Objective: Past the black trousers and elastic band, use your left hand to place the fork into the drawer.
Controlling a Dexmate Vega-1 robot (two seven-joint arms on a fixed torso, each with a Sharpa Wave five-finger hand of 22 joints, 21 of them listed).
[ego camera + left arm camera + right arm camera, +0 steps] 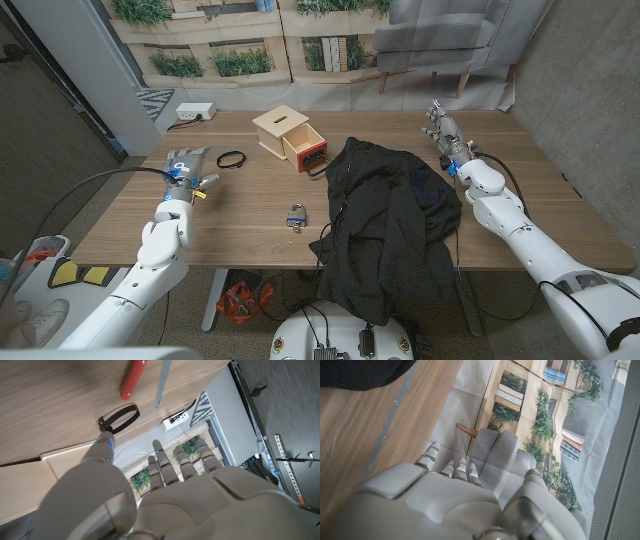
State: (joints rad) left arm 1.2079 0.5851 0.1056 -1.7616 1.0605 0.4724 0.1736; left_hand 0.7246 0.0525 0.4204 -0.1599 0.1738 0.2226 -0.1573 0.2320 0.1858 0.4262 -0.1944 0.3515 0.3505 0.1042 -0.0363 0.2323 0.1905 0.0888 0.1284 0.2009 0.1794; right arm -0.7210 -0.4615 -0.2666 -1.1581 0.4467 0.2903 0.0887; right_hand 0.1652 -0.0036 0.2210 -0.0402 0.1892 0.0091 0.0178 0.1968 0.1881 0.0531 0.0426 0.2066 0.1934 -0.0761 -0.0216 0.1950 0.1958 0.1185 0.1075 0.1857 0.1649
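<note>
L robot hand [186,166] is released, fingers straight and slightly apart, nothing in it; it stands on the L part of the bench [120,225]. R robot hand [444,130] is held level at the far R edge, also holding nothing as far as I can see. Fork [161,386]: in the L wrist view I take the thin metal strip on the bench for it, w/ a red-handled thing [132,381] just beside. Tines are out of view, so that's a judgement. Both lie close to the L hand, near the elastic band [232,158]. Step in hand, as I read it: the grasp, not yet made. To do it well I'd roll the wrist palm-down, come onto the strip from above and pinch across its narrow width w/ thumb opposed. Keep clear of the red handle, and check the L wrist cam for a firm hold before lifting. The drawer [308,152] is pulled open from the small wooden box [280,125], w/ sth red at its front, can't tell what. The carry goes rightward, over or around the band, a short way. Black trousers [385,215] are heaped R of the drawer, edge almost touching it; I'd approach from the L so no cloth gets dragged. A padlock [296,217] sits near the front edge, off my path. A power strip [195,112] is at the back L, no obstacle.
</note>
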